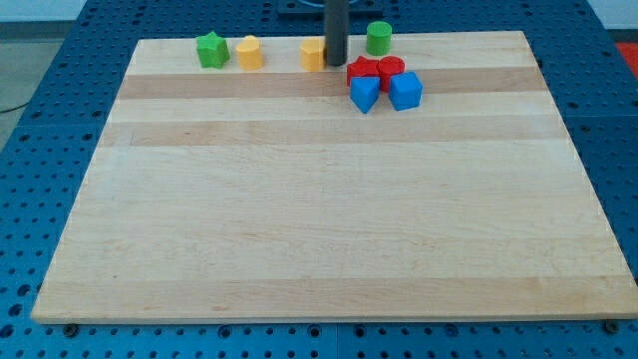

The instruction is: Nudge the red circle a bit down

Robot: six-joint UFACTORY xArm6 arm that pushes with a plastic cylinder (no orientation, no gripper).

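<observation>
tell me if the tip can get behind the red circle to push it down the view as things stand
Probably yes: my tip sits up-left of the red circle, though the green cylinder stands close above it. The blue cube touching below would likely get pushed along.

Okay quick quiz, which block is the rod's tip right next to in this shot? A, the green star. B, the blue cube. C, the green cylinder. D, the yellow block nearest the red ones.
D: my tip sits at the right edge of the yellow block near the view's top, just up and left of the red blocks; the other options lie farther off.
</observation>
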